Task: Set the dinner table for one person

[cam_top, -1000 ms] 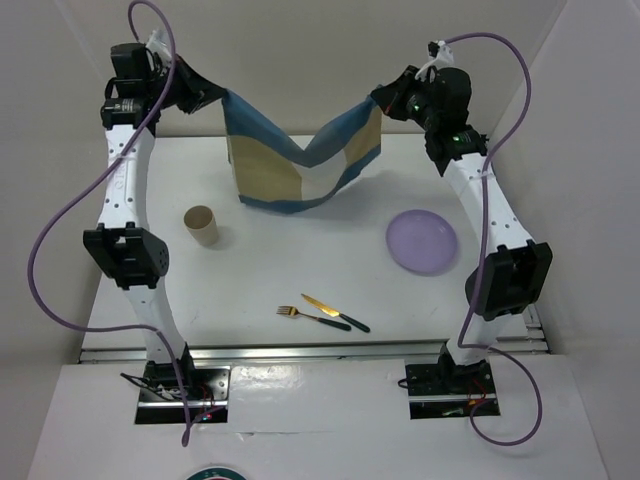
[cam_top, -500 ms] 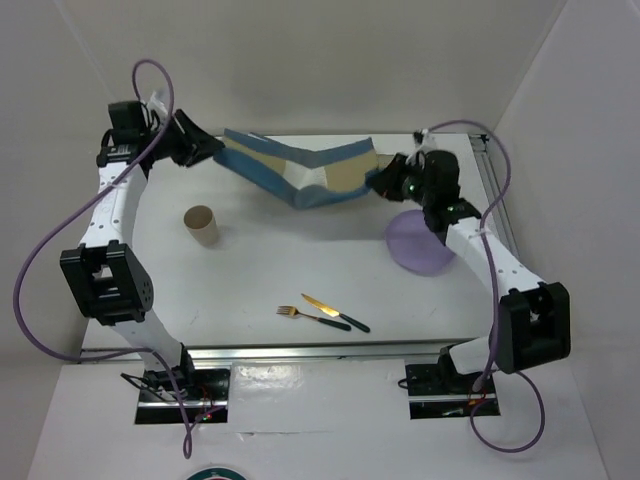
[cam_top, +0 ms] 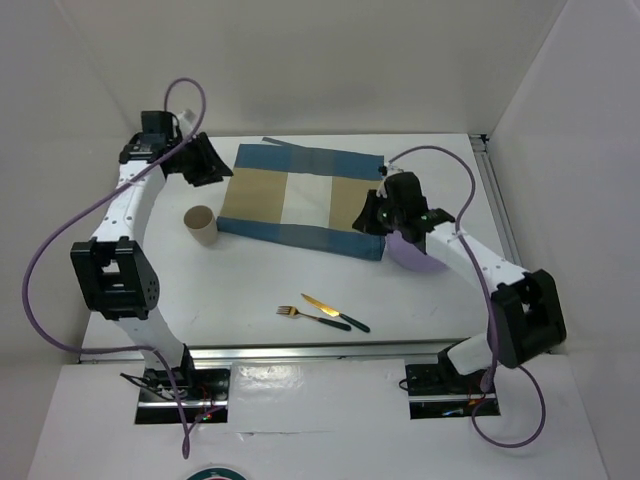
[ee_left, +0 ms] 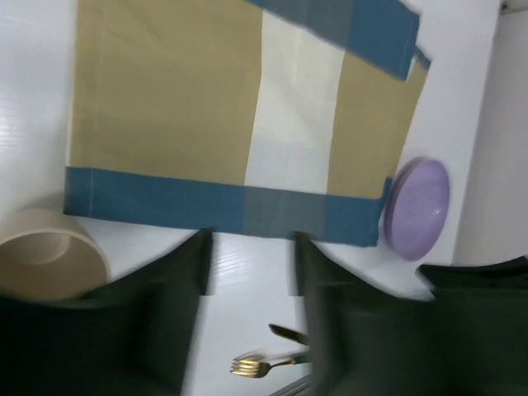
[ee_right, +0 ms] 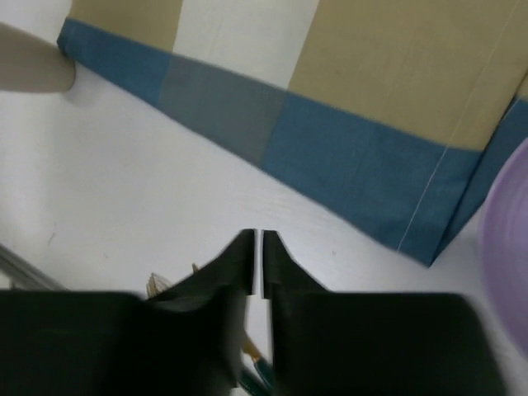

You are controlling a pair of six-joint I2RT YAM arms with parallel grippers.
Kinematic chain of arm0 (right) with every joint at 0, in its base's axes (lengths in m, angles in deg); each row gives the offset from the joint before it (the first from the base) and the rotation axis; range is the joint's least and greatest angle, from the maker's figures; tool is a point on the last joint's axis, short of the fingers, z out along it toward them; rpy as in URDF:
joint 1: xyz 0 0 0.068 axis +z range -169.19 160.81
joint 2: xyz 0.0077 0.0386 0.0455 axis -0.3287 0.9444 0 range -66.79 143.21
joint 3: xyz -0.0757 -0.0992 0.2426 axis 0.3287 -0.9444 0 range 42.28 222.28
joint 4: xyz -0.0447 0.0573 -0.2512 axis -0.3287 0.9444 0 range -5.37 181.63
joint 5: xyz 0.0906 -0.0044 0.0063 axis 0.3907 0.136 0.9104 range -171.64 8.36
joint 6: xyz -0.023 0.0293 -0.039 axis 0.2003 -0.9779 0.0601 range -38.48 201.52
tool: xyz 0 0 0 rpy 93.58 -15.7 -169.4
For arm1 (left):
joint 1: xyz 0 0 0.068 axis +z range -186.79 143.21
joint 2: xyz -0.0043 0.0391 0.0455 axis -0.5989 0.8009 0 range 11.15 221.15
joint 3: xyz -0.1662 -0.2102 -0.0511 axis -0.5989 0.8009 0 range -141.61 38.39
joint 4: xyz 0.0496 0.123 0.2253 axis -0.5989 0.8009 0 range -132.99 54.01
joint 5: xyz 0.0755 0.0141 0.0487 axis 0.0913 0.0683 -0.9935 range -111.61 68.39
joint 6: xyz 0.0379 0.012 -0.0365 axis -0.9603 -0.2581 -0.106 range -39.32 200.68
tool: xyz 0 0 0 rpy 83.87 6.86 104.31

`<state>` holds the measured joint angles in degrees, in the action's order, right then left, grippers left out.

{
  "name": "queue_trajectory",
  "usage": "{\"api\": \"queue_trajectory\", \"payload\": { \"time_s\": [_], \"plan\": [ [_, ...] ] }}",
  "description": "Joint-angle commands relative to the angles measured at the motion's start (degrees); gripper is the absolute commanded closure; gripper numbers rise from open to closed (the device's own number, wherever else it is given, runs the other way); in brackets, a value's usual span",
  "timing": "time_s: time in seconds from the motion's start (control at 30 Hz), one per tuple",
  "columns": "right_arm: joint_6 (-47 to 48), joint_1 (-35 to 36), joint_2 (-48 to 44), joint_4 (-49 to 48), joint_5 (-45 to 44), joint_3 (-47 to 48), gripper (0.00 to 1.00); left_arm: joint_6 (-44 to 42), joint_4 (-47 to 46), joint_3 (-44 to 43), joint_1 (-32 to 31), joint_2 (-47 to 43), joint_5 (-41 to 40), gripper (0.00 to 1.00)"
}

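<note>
The left end effector hung with its jaws well apart and nothing between them, just off the left end of the checked placemat. The right end effector showed only a thin slit between its fingers and gripped nothing either. It hung well above the cloth's near right corner. One arm at each end of the cloth suited a two-handed spread, and neither had hold of it.

The placemat lay flat on the far middle of the desk, slightly skewed, probably as the base for the setting. The cup stood upright just beside its near left corner. The purple plate lay just beside its near right corner, partly hidden under the right arm. The fork and knife lay together toward the near edge, well apart from the cloth. With all of them off the mat, I judged the setting barely begun.
</note>
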<state>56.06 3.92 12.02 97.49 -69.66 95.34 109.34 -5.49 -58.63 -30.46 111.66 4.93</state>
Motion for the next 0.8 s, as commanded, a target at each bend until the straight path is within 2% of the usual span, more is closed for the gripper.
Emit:
{"api": "queue_trajectory", "payload": {
  "time_s": [0.0, 0.03, 0.07, 0.1, 0.13, 0.23, 0.37, 0.6, 0.7, 0.77],
  "plan": [
    [-1.0, -0.1, 8.2, 3.2, -3.1, 10.8, 0.90, -0.5, -0.2, 3.8, -6.6, 1.1, -4.6, 0.52],
    [-1.0, -0.1, 15.5, 7.1, -3.8, 16.9, 0.96, 0.4, -0.8, 4.7, -7.9, 2.0, -6.5, 0.57],
    [-1.5, -0.1, 19.1, 8.7, -3.8, 19.6, 1.00, 0.4, -1.4, 4.7, -9.2, 3.3, -9.8, 0.57],
    [-2.1, -0.1, 25.2, 10.2, -3.8, 22.2, 1.00, 1.0, -1.4, 4.7, -11.8, 6.4, -12.2, 0.45],
    [-2.1, -0.1, 27.4, 11.3, -3.8, 25.8, 1.00, 2.0, -0.6, 4.7, -13.0, 7.9, -14.8, 0.38],
    [-3.8, 0.4, 33.4, 11.8, -1.8, 28.4, 1.00, 4.4, -1.8, 4.1, -16.2, 13.5, -20.9, 0.33],
    [-5.0, 0.4, 36.4, 10.6, -1.0, 27.4, 1.00, 5.5, -4.8, 4.8, -17.8, 16.8, -22.3, 0.40],
    [-5.0, 0.4, 35.9, 9.4, -1.0, 19.5, 1.00, 6.1, -4.4, 3.1, -20.0, 22.8, -25.1, 0.41],
    [-4.3, 0.4, 34.5, 9.4, -1.0, 16.8, 1.00, 6.1, -4.4, 6.8, -20.7, 21.8, -25.1, 0.44],
    [-3.6, 0.4, 33.3, 9.4, -1.8, 14.2, 1.00, 7.4, -6.0, 13.1, -22.1, 18.0, -25.1, 0.44]
  ]
}}
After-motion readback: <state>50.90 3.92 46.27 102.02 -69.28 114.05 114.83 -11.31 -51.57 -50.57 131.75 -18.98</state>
